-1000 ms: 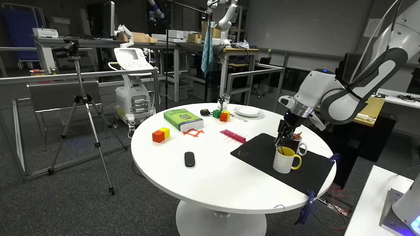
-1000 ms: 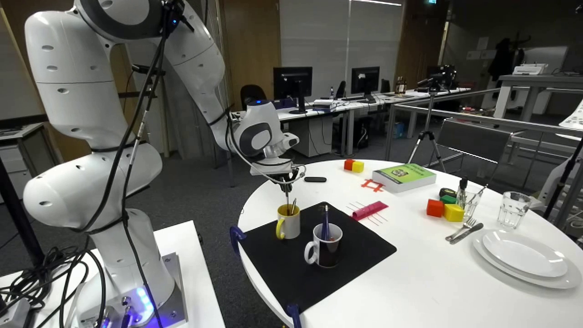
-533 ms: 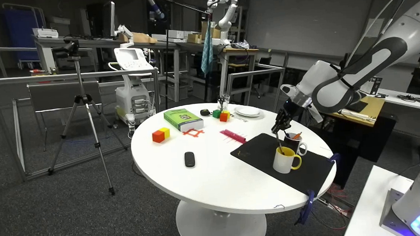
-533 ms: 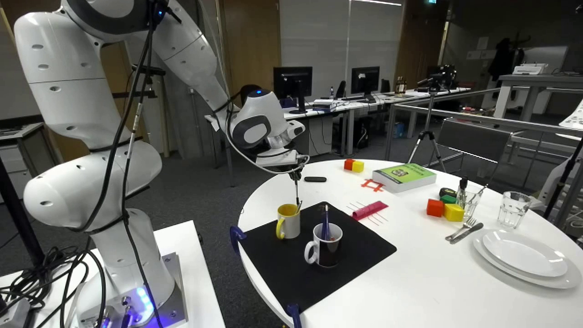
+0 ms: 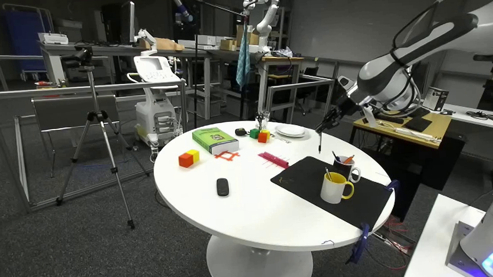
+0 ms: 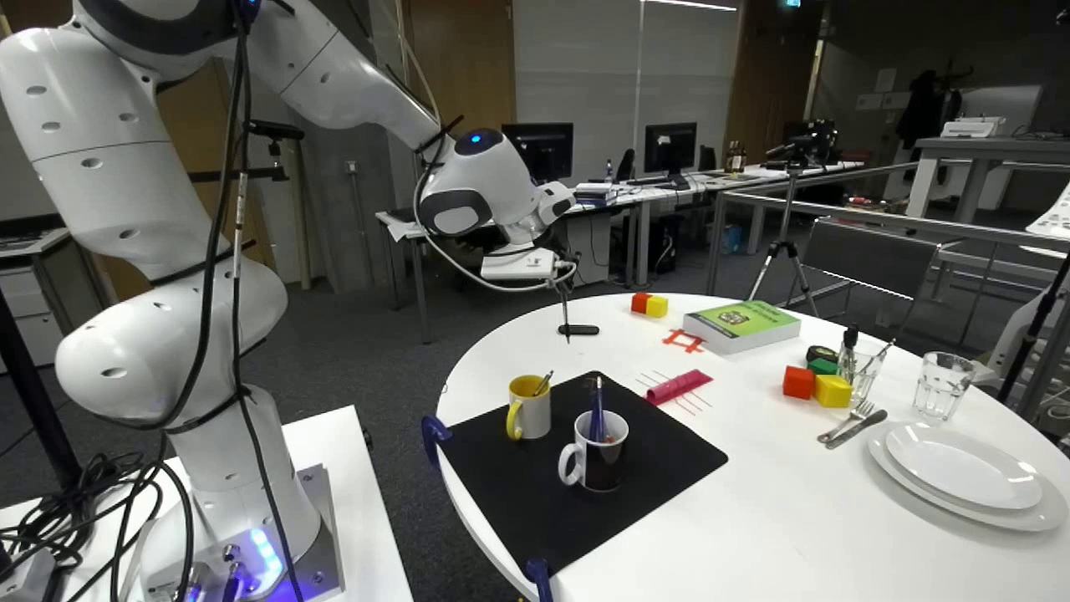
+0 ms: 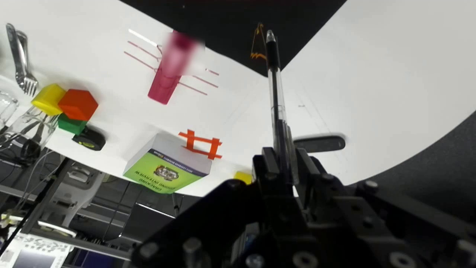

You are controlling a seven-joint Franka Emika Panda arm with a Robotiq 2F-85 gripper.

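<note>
Pinching a likely light, slippery pen sensibly by its top, the near-closed gripper hangs clear of the mat.

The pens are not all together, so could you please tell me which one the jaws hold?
The clear-barrelled pen: it hangs in mid-air, whereas another pen leans in the yellow-handled mug and a bluish one stands in the dark mug.
</note>
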